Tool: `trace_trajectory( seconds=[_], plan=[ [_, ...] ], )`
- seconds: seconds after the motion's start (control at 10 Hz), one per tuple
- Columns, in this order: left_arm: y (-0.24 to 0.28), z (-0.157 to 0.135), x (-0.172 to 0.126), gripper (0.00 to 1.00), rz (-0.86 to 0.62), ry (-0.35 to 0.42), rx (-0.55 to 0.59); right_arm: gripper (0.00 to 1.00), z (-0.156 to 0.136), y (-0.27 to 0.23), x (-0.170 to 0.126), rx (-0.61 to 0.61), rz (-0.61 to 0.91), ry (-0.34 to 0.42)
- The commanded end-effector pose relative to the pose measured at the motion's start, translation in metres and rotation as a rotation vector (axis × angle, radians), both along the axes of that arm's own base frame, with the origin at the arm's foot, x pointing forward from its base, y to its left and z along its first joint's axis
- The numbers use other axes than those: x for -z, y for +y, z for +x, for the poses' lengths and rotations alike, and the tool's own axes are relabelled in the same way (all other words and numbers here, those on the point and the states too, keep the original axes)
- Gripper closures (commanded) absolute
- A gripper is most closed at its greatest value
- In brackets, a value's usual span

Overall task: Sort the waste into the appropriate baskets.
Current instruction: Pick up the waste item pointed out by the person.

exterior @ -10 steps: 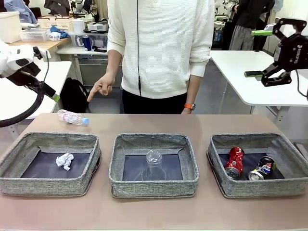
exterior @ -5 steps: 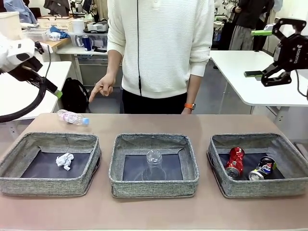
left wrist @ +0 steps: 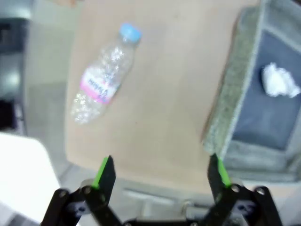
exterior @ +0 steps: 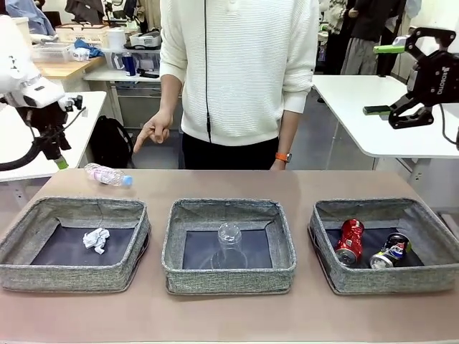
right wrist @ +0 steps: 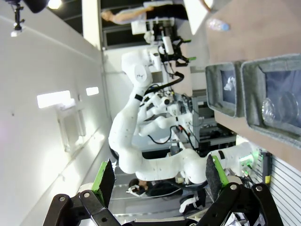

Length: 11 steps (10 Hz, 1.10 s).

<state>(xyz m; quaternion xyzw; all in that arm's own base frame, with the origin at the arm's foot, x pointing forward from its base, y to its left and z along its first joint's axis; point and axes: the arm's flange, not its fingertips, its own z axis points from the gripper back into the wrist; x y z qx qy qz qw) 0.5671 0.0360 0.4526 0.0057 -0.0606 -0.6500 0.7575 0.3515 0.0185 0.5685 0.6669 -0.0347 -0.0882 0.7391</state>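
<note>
bottle (exterior: 107,175) lies outside baskets; left pincer (left wrist: 161,173) open above, seemingly.

Front cam level; wrist cams high, sharing bottle (left wrist: 103,76).

Three baskets (exterior: 75,276) were grey woven fabric with dark bottoms. The paper ball (exterior: 96,239) was white. The plastic cup (exterior: 229,244) was clear. The bottle (left wrist: 104,75) was clear, with a pink label and a blue cap. One can (exterior: 350,241) was red, the other can (exterior: 389,251) dark blue. The table (exterior: 229,315) was pinkish-brown. The person's sweater (exterior: 244,64) was white, the wristband (exterior: 283,158) orange.
</note>
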Motion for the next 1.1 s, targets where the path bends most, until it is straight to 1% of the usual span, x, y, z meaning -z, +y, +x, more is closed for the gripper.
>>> trace_trajectory(
  seconds=[0.0, 0.1, 0.2, 0.3, 0.4, 0.5, 0.7, 0.8, 0.9, 1.0],
  plan=[
    [-0.023, 0.008, -0.002, 0.0, -0.071, 0.022, 0.457, 0.0, -0.001, -0.001, -0.002, -0.005, -0.003, 0.004],
    [0.0, 0.0, 0.0, 0.0, 0.0, 0.0, 0.0, 0.0, -0.001, -0.001, -0.002, -0.005, -0.003, 0.004],
    [0.0, 0.0, 0.0, 0.0, 0.0, 0.0, 0.0, 0.0, -0.001, -0.001, -0.002, -0.005, -0.003, 0.004],
    [-0.019, 0.004, 0.003, 0.0, -0.003, 0.001, 0.178, 0.0, -0.001, -0.001, -0.002, -0.005, -0.003, 0.004],
    [-0.012, 0.023, 0.012, 0.0, -0.016, -0.024, 0.195, 0.0, -0.001, -0.001, -0.002, -0.005, -0.003, 0.004],
    [-0.009, 0.038, 0.017, 0.0, -0.042, -0.029, 0.257, 0.0, -0.001, -0.001, -0.002, -0.005, -0.003, 0.004],
    [-0.007, 0.062, 0.028, 0.0, -0.015, -0.036, 0.327, 0.0, -0.001, -0.001, -0.002, -0.005, -0.003, 0.004],
    [-0.009, 0.074, 0.035, 0.0, -0.013, -0.016, 0.374, 0.0, -0.001, -0.001, -0.002, -0.005, -0.003, 0.004],
    [-0.015, 0.083, 0.046, 0.0, 0.004, 0.021, 0.414, 0.0, -0.001, -0.001, -0.002, -0.005, -0.003, 0.004],
    [-0.02, 0.089, 0.055, 0.0, 0.016, 0.034, 0.429, 0.0, -0.001, -0.001, -0.002, -0.005, -0.003, 0.004]
  ],
)
